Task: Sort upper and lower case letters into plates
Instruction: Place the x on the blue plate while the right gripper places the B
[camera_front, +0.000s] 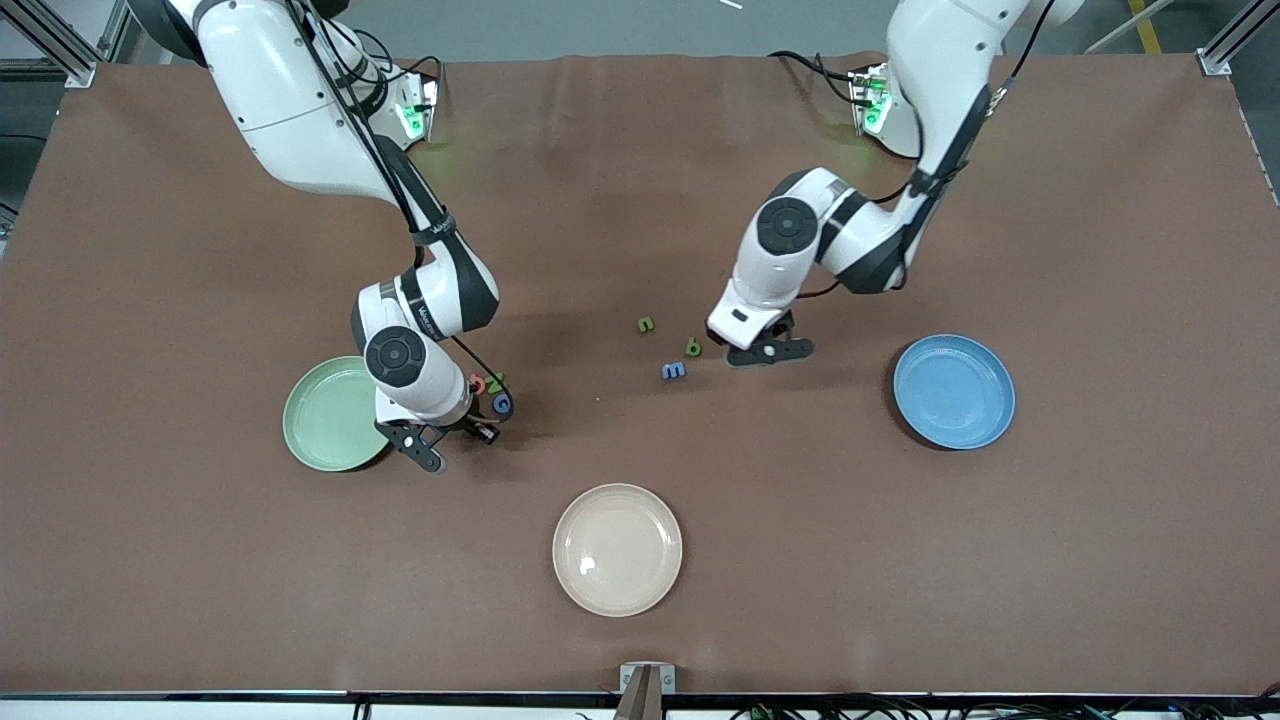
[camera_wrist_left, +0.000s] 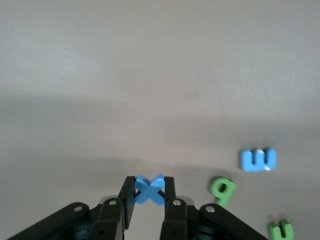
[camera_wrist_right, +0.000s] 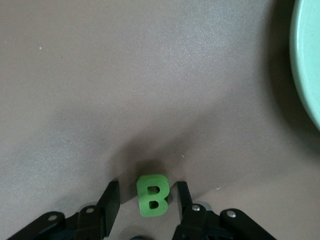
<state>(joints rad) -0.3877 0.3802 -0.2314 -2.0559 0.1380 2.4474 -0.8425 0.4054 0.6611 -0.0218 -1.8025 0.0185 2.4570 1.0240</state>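
Left claw (camera_wrist_left: 149, 192) pinching blue x (camera_wrist_left: 150, 189), arm folded low

A robotics laboratory is indicated. Two white robot arms (camera_front: 420, 300) are seen mounted along one edge of a wide bench (camera_front: 1100, 550) covered with a plain brown mat, with green indicator lights (camera_front: 410, 120) lit at their bases and black cables (camera_front: 800, 60) trailed beside them. Aluminium frame posts (camera_front: 1225, 45) are fixed at the bench corners, and a grey floor with a yellow marking line (camera_front: 1145, 25) is visible past the edge. No domestic furnishings are shown.
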